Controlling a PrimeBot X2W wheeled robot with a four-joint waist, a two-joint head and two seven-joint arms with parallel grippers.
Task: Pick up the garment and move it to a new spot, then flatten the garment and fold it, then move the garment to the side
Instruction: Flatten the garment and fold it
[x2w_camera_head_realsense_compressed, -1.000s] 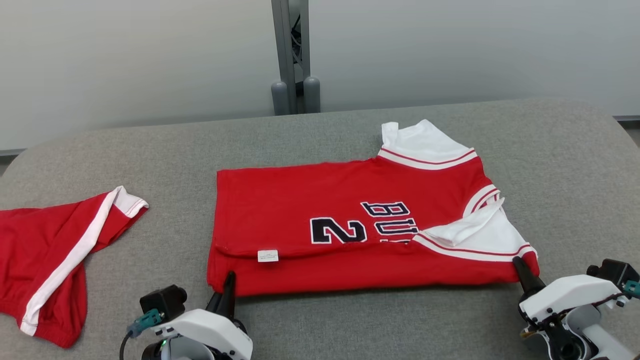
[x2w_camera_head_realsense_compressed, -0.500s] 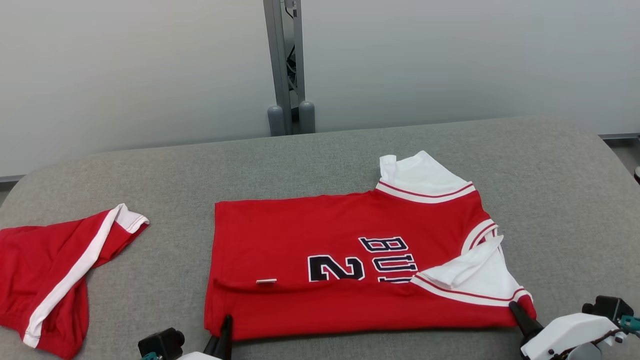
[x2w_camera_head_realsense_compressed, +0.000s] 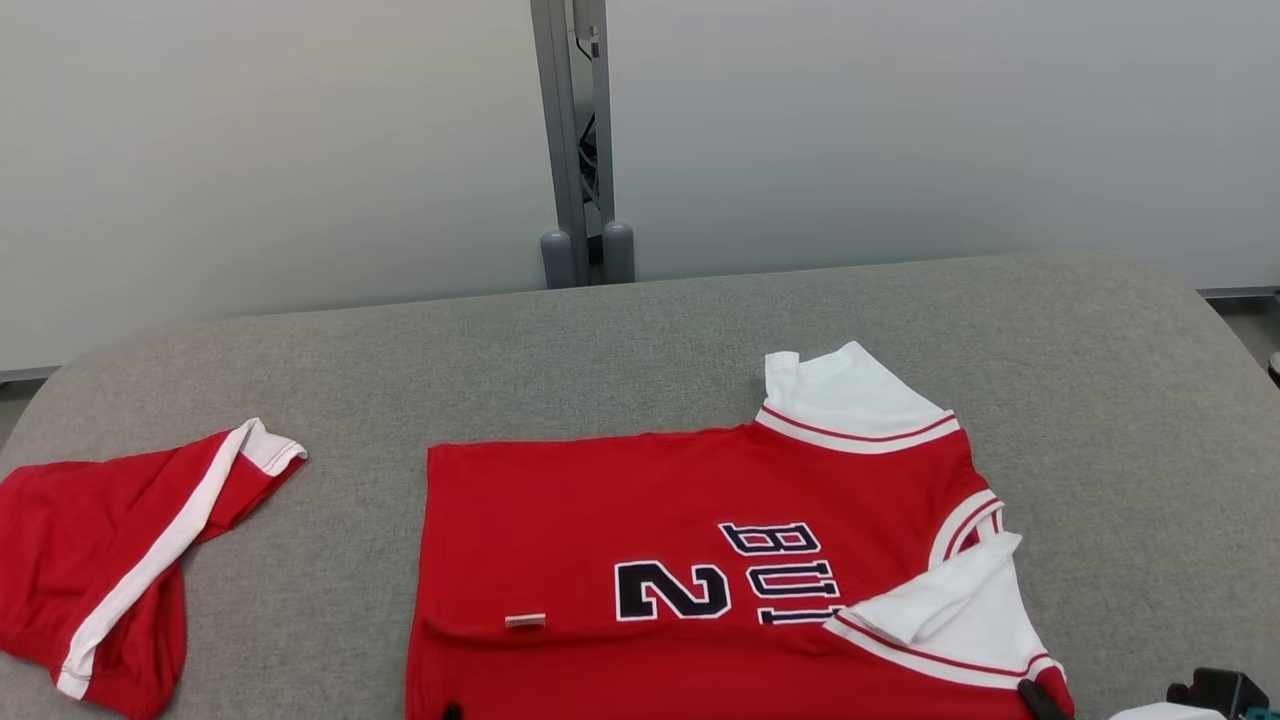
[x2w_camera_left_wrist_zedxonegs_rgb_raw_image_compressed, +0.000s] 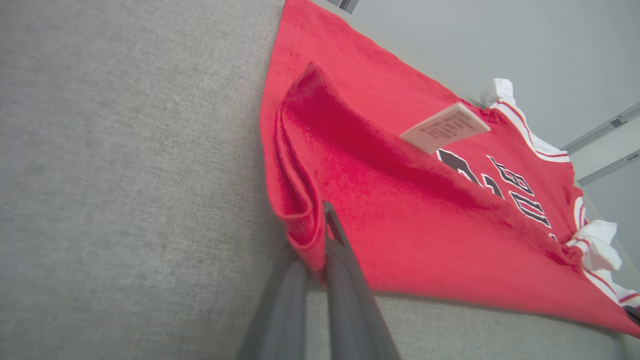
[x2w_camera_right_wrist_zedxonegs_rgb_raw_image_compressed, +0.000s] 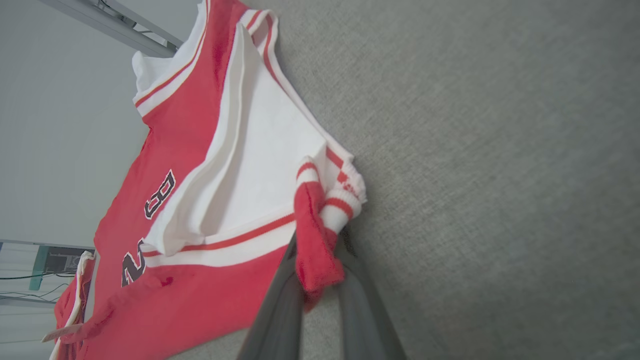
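Covering the whole work area, the grey padded bench (x2w_camera_head_realsense_compressed: 700, 330) carries two red garments. The shirt (x2w_camera_head_realsense_compressed: 650, 520) lies at the near centre of the bench, number and lettering facing up. Its long axis runs side to side, with the hem toward the robot's left and the collar and white sleeves toward the right. The near long edge is doubled over into a low flap. A pair of red shorts (x2w_camera_head_realsense_compressed: 100, 560) with a white stripe lies well apart at the left end of the bench.

The bulk of the shirt extends away from both arms, ahead of the fingers. Each arm holds the corner on its own side. The left fingers (x2w_camera_left_wrist_zedxonegs_rgb_raw_image_compressed: 334, 245) are pressed nearly together, pinching a fold of red cloth at the near hem corner. The right fingers (x2w_camera_right_wrist_zedxonegs_rgb_raw_image_compressed: 356, 295) pinch a bunch of red and white trim at the near sleeve corner. The narrow gap between them is filled by cloth. A small white label (x2w_camera_left_wrist_zedxonegs_rgb_raw_image_compressed: 445, 127) stands up from the flap near the hem end.

Judgement: the fold is in hand. The coming move calls for both corners to travel back together, square to the long axis, toward the near edge of the bench, and then be let go. Uneven travel would skew the fold line.
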